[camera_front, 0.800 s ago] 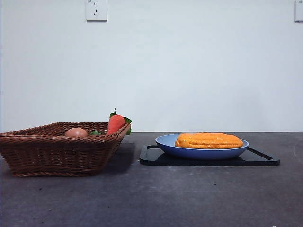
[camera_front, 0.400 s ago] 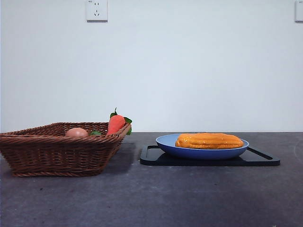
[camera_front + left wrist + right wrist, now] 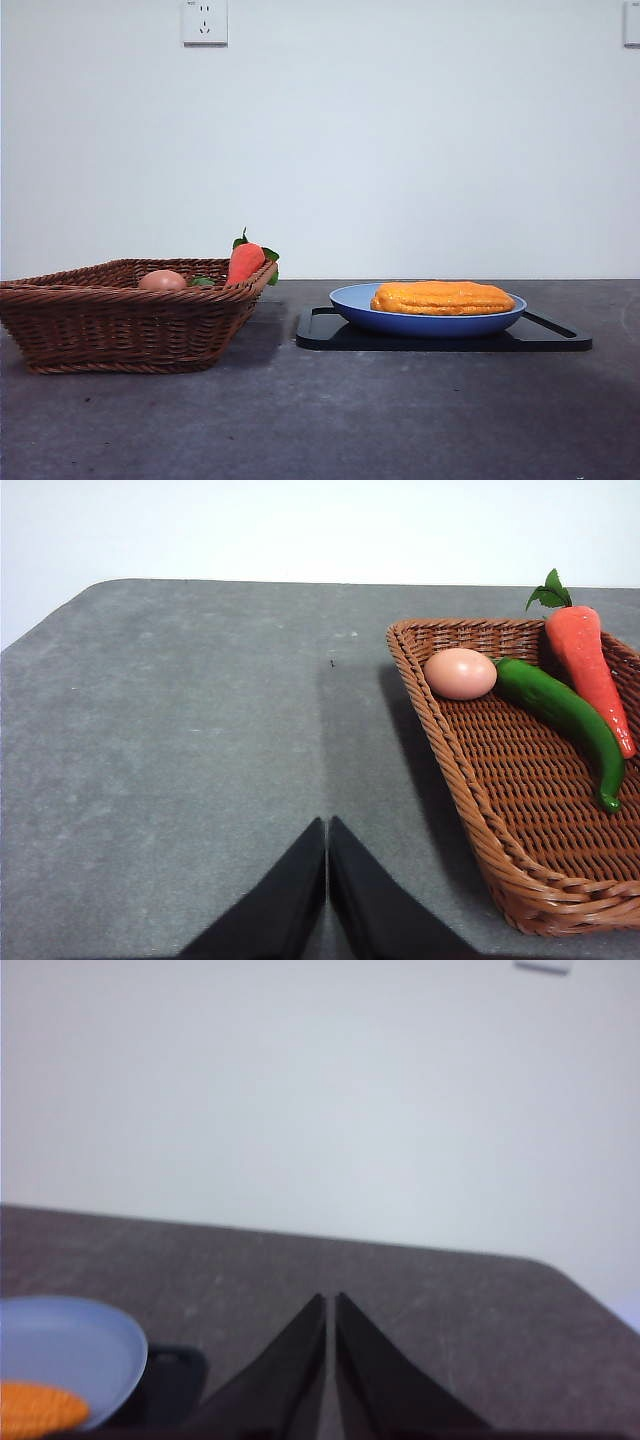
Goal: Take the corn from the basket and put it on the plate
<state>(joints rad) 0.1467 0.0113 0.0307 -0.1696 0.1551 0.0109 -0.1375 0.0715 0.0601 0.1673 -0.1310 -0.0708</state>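
The yellow-orange corn (image 3: 442, 297) lies lengthwise on the round blue plate (image 3: 350, 305), right of centre in the front view. One end of the corn (image 3: 38, 1409) and part of the plate (image 3: 70, 1345) show in the right wrist view. The brown wicker basket (image 3: 120, 325) stands at the left. My left gripper (image 3: 327, 825) is shut and empty over bare table beside the basket (image 3: 450, 750). My right gripper (image 3: 330, 1300) is shut and empty, off to the plate's side. Neither arm shows in the front view.
A flat black tray (image 3: 320, 330) lies under the plate. In the basket are a red-orange carrot (image 3: 590, 670), a green pepper (image 3: 565, 715) and a tan egg (image 3: 460, 673). A wall socket (image 3: 205, 22) is on the white wall behind.
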